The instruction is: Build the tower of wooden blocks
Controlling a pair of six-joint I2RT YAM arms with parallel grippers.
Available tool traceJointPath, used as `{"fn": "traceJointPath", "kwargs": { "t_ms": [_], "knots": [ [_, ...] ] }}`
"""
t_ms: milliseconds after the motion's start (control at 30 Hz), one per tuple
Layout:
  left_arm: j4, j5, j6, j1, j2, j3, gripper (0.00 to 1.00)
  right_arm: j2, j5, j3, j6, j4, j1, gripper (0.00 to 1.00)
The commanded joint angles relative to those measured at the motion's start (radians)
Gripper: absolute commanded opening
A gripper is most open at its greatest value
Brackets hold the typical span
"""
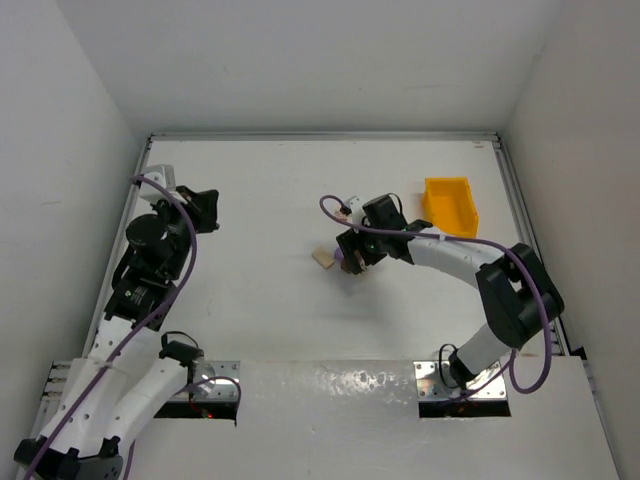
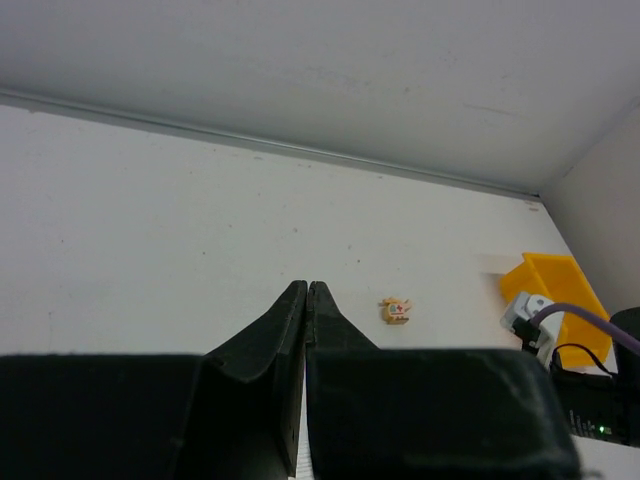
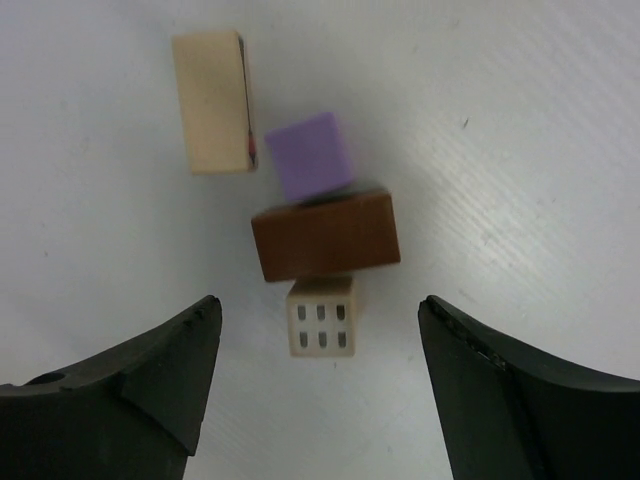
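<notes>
In the right wrist view, a dark brown block (image 3: 325, 236) lies crosswise. A purple cube (image 3: 312, 155) touches its far side and a pale cube with six small window marks (image 3: 321, 318) touches its near side. I cannot tell whether these are stacked or side by side. A light tan block (image 3: 209, 102) lies apart at the upper left. My right gripper (image 3: 318, 304) hangs open above them, its fingers wide on either side of the pale cube and touching nothing. From above, it (image 1: 354, 263) hovers next to the tan block (image 1: 322, 257). My left gripper (image 2: 307, 290) is shut and empty, far left (image 1: 205, 210).
A yellow plastic bin (image 1: 450, 205) stands at the back right, behind the right arm, and shows in the left wrist view too (image 2: 556, 286). That view also catches a small tan block with a printed face (image 2: 396, 311) on the white table. White walls enclose the table.
</notes>
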Motion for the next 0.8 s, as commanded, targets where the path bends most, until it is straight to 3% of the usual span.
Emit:
{"fn": "traceJointPath", "kwargs": {
  "t_ms": [0,300,500,600,767],
  "knots": [
    [0.035,0.011,-0.006,0.013,0.008,0.013,0.02,0.041,0.011,0.079,-0.032,0.022,0.008,0.79],
    [0.032,0.008,-0.004,0.017,-0.001,0.013,0.01,0.18,-0.026,0.203,-0.109,-0.055,0.008,0.8],
    [0.035,0.015,-0.006,0.017,-0.003,0.012,0.02,0.223,-0.017,0.234,-0.109,-0.063,0.008,0.69],
    [0.035,0.02,-0.008,0.017,-0.006,0.012,0.02,0.219,-0.013,0.231,-0.057,-0.066,0.01,0.61],
    [0.038,0.035,-0.014,0.016,-0.021,0.009,0.02,0.17,0.02,0.158,0.162,-0.02,0.045,0.56]
  ]
}}
